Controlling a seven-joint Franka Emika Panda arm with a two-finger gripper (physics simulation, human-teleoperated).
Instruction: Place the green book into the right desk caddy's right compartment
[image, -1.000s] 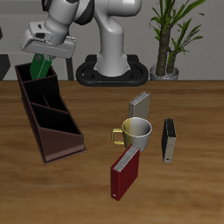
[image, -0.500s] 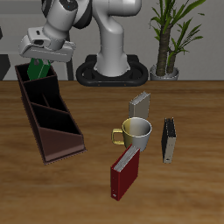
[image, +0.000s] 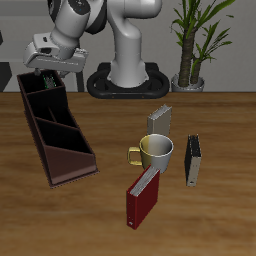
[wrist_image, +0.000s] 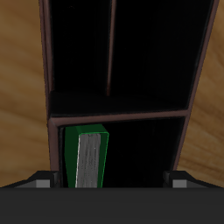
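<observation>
While the gripper hangs over the right desk caddy, the green book stands page edges up inside its tall end compartment; the fingers are open and no longer grip it.

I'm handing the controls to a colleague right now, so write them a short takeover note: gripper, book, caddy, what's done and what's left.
Gripper: low over the tall back end of the right desk caddy; its fingers are open and the book is released.
Green book: upright, white page edges up, inside the caddy's end compartment; in the exterior view only a sliver shows under the gripper.
Done: book carried over and lowered into the compartment.
Left: lift clear.
Untouched: mug, red book, two grey books.
</observation>
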